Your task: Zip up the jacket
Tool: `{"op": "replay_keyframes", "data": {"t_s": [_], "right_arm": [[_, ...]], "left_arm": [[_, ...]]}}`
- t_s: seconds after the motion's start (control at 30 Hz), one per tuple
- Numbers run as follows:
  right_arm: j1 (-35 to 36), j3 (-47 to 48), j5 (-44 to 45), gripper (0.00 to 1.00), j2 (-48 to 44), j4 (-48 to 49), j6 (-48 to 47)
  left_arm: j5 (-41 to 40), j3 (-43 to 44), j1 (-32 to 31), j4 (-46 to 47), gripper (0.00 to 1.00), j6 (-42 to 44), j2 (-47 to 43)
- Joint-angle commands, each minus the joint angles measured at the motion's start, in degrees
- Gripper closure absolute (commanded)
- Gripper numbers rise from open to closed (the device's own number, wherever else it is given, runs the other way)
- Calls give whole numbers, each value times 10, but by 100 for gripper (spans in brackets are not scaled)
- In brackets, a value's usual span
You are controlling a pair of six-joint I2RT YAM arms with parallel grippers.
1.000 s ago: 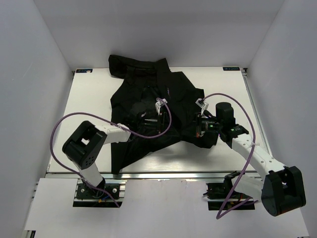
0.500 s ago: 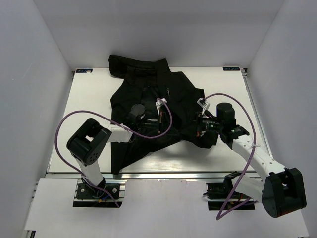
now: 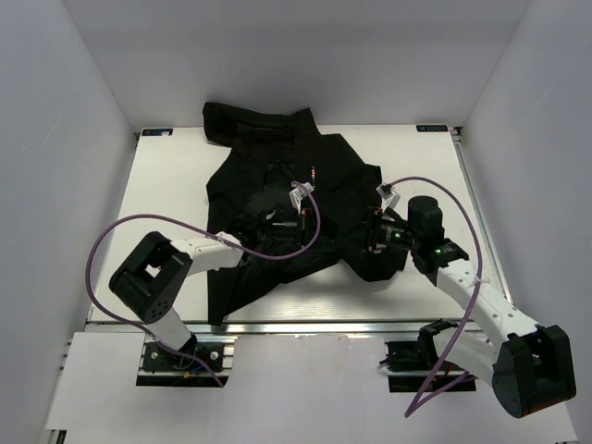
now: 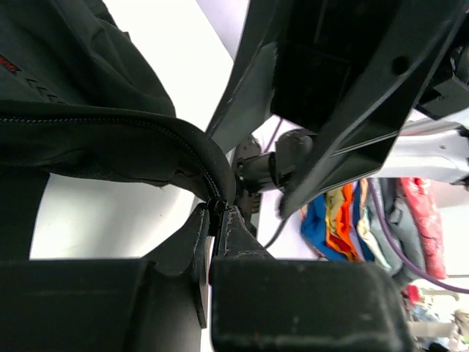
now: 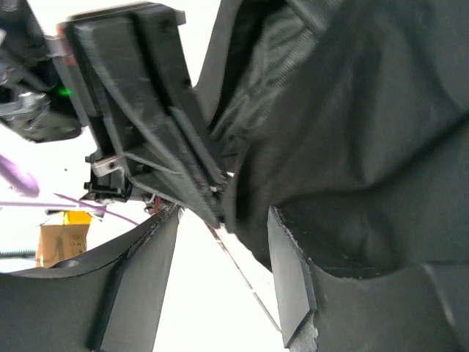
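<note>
The black jacket (image 3: 277,162) lies spread on the white table (image 3: 166,194), collar at the far side, with a small multicoloured mark (image 3: 314,171) on the chest. My left gripper (image 3: 277,224) rests over the jacket's middle. In the left wrist view its jaws (image 4: 218,209) are shut on the zipper edge of the jacket (image 4: 88,139), which lifts off the table. My right gripper (image 3: 375,231) is at the jacket's right lower part. In the right wrist view it (image 5: 223,220) stands open, with a fold of jacket (image 5: 352,132) hanging against its right finger (image 5: 289,279). The zipper slider is not visible.
Purple cables (image 3: 305,236) loop over the jacket from both arms. White walls close in the table's left, right and far sides. A metal rail (image 3: 305,326) runs along the near edge. A pile of coloured cloth (image 4: 352,220) shows beyond the table in the left wrist view.
My left gripper has closed on the jacket's zipper edge. My right gripper has opened and let go of the fabric, and its arm has drawn slightly back to the right.
</note>
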Motion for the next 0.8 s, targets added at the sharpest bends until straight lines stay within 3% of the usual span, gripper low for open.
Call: {"op": "replay_keyframes", "data": {"t_s": [0.0,0.47,0.57,0.77], "right_arm": [[3,-16,29,42,-12,15,38],[4,-70,0,45,8,113,119],[4,-85,-7,54,8,161,147],[5,-98,1,56,1,225,188]], "left_arm": [[-37,21,-7,-44,100,41,-36],[-47,3,-22,27,100,27,-54],[-50,6,-27,31,100,30,-54],[-48,-1,-29,38,100,32,-60]]}}
